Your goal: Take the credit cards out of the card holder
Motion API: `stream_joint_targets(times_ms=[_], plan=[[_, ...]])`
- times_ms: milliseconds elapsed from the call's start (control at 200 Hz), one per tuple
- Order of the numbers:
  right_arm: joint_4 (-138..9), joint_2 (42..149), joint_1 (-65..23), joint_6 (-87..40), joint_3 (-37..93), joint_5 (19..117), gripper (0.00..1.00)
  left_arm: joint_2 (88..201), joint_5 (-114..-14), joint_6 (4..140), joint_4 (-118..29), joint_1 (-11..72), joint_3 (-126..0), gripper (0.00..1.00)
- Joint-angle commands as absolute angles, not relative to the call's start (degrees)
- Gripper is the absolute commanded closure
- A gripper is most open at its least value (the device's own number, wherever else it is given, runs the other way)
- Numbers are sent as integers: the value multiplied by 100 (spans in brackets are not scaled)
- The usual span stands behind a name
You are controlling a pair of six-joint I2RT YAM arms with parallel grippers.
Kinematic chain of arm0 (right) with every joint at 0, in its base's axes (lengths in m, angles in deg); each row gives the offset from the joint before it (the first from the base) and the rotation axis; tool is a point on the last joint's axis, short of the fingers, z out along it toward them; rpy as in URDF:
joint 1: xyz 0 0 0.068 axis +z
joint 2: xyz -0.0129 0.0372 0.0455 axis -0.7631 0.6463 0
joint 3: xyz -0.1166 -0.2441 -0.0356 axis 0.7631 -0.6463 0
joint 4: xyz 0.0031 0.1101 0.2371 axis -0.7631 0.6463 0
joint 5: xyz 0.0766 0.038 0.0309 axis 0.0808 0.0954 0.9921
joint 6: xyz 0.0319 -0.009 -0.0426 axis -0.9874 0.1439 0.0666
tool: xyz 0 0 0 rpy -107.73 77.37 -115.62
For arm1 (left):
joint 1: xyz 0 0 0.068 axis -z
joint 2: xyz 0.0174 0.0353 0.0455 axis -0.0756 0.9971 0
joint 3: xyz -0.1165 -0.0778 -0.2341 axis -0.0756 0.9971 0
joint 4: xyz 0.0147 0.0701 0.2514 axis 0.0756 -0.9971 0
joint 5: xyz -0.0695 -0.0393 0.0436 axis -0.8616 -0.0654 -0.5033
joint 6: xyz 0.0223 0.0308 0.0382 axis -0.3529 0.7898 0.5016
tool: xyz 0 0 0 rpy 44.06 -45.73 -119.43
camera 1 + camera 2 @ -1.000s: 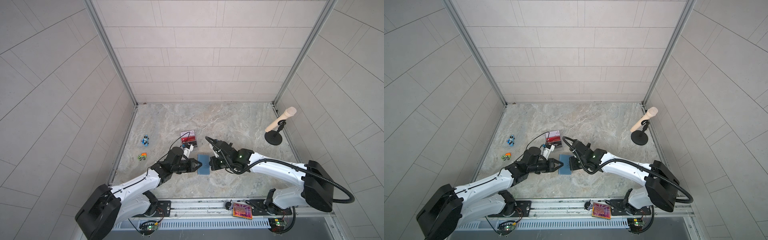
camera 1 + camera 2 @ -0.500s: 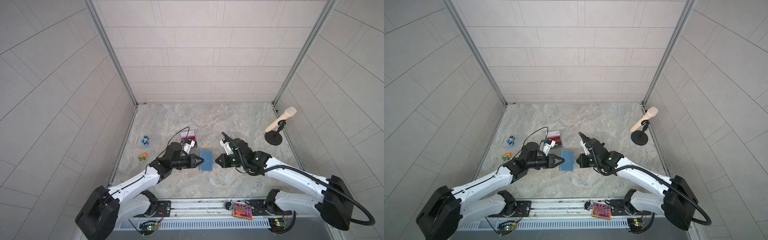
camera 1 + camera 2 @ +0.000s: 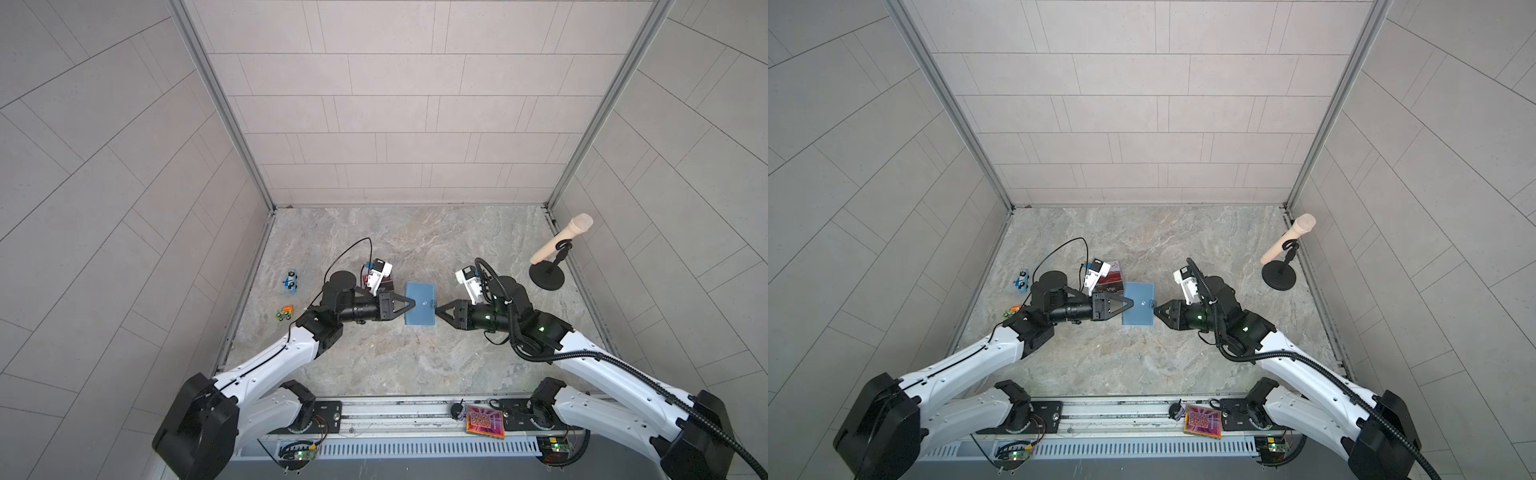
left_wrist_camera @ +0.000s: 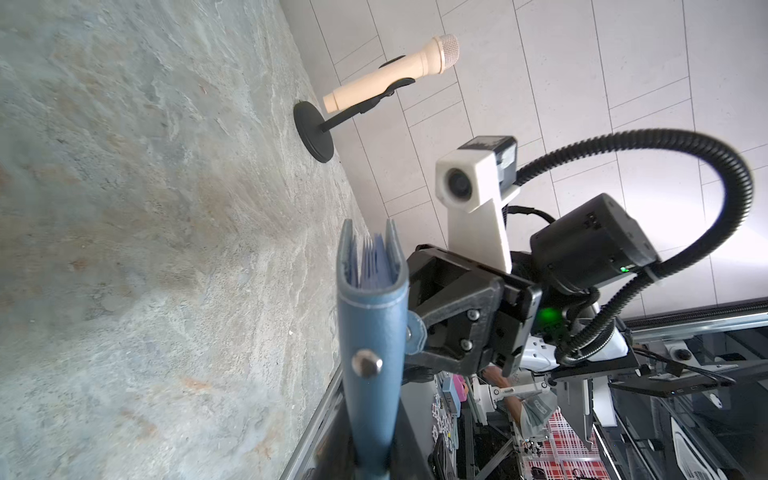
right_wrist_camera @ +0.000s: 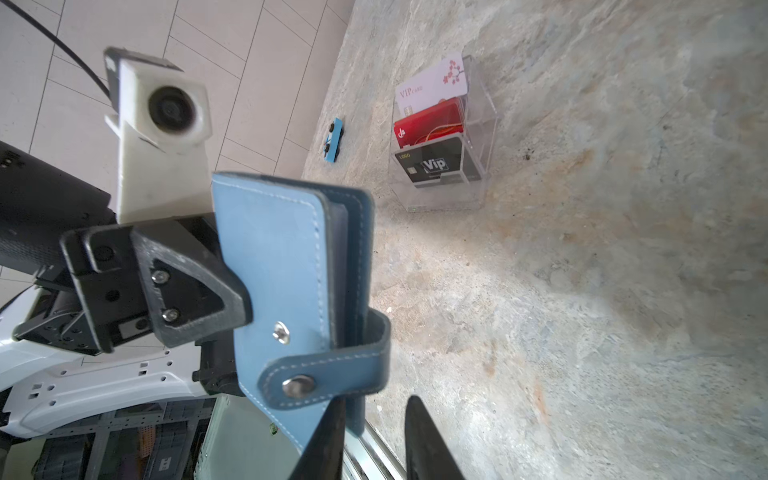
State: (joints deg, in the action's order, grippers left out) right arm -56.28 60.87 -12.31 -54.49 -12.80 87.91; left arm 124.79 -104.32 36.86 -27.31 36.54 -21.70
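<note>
The slate-blue card holder point(image 3: 419, 309) point(image 3: 1138, 304) hangs over the middle of the table, its covers together. My left gripper point(image 3: 413, 304) point(image 4: 374, 469) is shut on its spine edge. Its snap tab point(image 5: 324, 365) sits off the stud and curls loose. My right gripper point(image 3: 436, 309) point(image 5: 376, 440) is at that tab side, jaws open, with only floor showing in the gap. In the right wrist view the credit cards stand in a clear acrylic stand point(image 5: 478, 178): a white one point(image 5: 432, 89), a red one point(image 5: 430, 124) and a black "Vip" one point(image 5: 432, 166) point(image 3: 1111, 287).
A beige microphone on a black round stand point(image 3: 557, 249) is at the right wall. Two toy cars, blue point(image 3: 291, 281) and green-orange point(image 3: 284, 312), lie near the left wall. An orange-pink tile point(image 3: 484, 420) rests on the front rail.
My right gripper has opened, come off the holder's tab side and drawn back to the right. The left gripper has carried the holder slightly right and farther back.
</note>
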Motion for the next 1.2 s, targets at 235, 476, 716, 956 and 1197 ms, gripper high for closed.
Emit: stream_joint_targets(times_ms=[235, 476, 716, 956, 1197], plan=[[-5983, 5879, -1238, -5513, -1432, 9107, 72, 12520, -10676, 3466, -2234, 3607, -2512, 99], [-6566, 5917, -1252, -5753, -1504, 9200, 70, 12596, -10784, 3124, -1729, 3611, -2408, 99], [-6989, 6004, -1317, -5983, -1498, 9219, 73, 12592, -10822, 2908, -1443, 3607, -2276, 100], [-7441, 6018, -1571, -6263, -1622, 9334, 75, 12557, -10865, 2832, -1331, 3607, -2186, 99], [-8081, 6099, -1773, -6620, -1721, 9651, 75, 12622, -10857, 2600, -940, 3611, -2067, 99]])
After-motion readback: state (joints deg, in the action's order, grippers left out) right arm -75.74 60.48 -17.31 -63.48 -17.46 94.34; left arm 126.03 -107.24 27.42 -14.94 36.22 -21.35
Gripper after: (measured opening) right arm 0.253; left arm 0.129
